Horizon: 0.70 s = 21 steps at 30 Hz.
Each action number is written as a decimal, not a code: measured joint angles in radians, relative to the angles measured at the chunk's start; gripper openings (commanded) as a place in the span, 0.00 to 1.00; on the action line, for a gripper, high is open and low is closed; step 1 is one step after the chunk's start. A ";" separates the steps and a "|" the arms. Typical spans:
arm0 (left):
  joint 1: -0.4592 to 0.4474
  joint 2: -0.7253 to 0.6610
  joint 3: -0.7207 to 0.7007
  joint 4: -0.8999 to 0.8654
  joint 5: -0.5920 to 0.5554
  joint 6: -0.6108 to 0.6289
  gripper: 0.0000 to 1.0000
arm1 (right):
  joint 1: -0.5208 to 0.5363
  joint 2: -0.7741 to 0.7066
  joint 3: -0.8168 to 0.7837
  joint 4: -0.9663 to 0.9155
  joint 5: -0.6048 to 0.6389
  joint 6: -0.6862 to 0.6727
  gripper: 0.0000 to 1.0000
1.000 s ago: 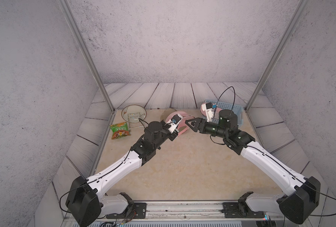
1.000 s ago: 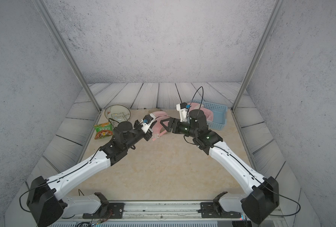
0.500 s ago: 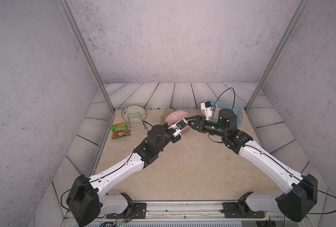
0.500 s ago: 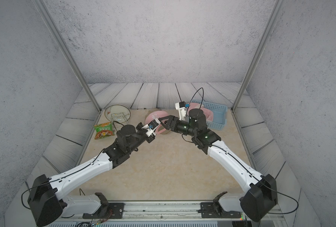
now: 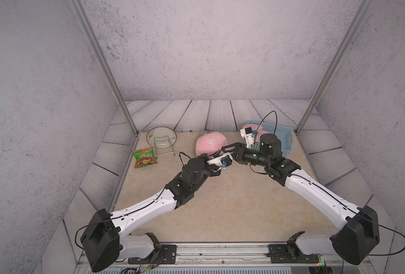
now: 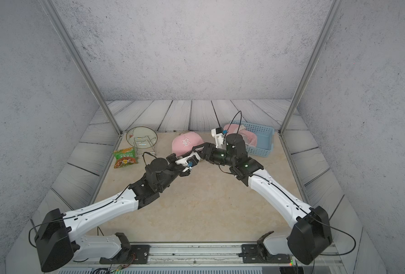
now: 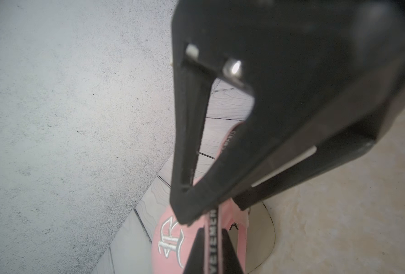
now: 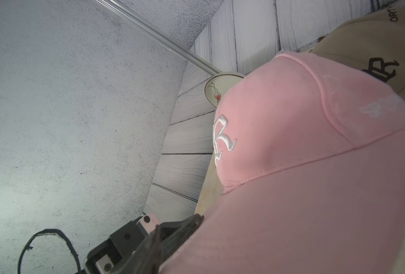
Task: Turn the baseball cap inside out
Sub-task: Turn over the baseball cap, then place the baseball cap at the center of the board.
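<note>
The pink baseball cap (image 5: 211, 143) (image 6: 186, 141) is held up over the back middle of the table, crown up, with its white "R" facing forward. My left gripper (image 5: 205, 156) (image 7: 212, 237) is shut on the cap's lower edge, a pink band with black lettering (image 7: 212, 251). My right gripper (image 5: 224, 151) (image 6: 195, 151) reaches in from the right. In the left wrist view its black fingers (image 7: 187, 208) stand apart on either side of that same edge. The cap's crown (image 8: 291, 123) and brim fill the right wrist view, where only one of my own right jaws shows.
A beige cap (image 8: 367, 42) lies just behind the pink one. A blue basket (image 5: 279, 136) with pink fabric (image 5: 250, 125) stands at the back right. A glass plate on a wire rack (image 5: 161, 140) and a green snack packet (image 5: 144, 157) are at the back left.
The cap's crown has filled out and now shows its "R". My left gripper has sunk lower and slightly nearer. My right jaws have narrowed around the cap's edge.
</note>
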 measured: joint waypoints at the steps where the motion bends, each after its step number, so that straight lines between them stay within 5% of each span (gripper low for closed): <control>1: -0.005 0.000 -0.003 0.003 -0.010 0.018 0.00 | -0.002 0.000 -0.004 0.001 -0.003 0.003 0.54; 6: -0.028 0.001 -0.027 0.021 -0.048 0.101 0.05 | -0.006 0.000 -0.027 0.000 -0.016 0.017 0.45; 13: -0.050 0.011 -0.053 0.047 -0.075 0.205 0.27 | -0.015 -0.002 -0.045 0.005 -0.059 0.059 0.03; 21: -0.113 -0.050 -0.070 0.056 0.038 0.227 0.66 | -0.061 -0.003 -0.102 0.021 -0.024 0.002 0.00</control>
